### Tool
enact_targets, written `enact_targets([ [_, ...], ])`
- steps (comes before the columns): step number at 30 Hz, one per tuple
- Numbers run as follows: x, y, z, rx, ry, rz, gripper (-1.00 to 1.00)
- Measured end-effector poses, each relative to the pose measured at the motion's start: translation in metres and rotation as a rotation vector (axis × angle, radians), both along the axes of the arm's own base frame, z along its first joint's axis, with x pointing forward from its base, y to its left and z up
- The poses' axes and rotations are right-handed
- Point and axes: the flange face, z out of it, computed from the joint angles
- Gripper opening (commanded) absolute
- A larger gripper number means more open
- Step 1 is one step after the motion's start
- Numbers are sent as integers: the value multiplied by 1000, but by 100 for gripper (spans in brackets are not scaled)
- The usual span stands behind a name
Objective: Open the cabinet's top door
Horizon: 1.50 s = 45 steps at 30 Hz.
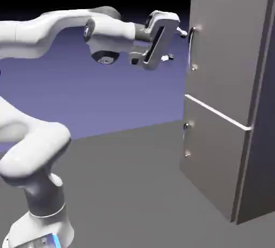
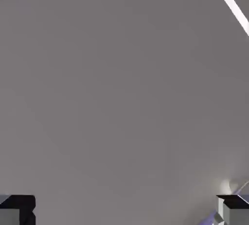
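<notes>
Two fingertips of the end effector stood wide apart at the bottom corners of the hand view, released, with no object gripped between them. In the exterior view the same end effector reached toward the exterior view's right, its tips near the upper handle. Whether one of them touched that handle could not be told from either view.

The hand view was mostly filled by the plain grey face of the top door, with a pale seam running slantwise across its upper right corner and a dark blue patch of backdrop in its upper left. Beside the fingertip at the lower right showed a small bright glint and a thin curved piece, too cropped to name.

Only the exterior view gave the whole layout. There the top door was shut, forming the larger upper part of the cabinet, which stood upright at the exterior view's right. The upper handle, a curved silver bar, ran vertically along the door's edge nearer the robot. Below the seam lay the lower door, also shut, with its own smaller handle. The white arm rose at the exterior view's left, its base on the dark grey floor.
</notes>
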Motion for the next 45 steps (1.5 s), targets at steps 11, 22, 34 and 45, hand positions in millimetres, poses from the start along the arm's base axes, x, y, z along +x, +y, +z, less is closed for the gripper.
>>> enact_targets([
  [11,29,48,-28,572,-161,-50,0],
  [22,93,67,-56,857,-218,-56,0],
  [34,29,22,-56,880,-103,191,-100],
  [45,-38,-51,-56,893,32,475,-100],
])
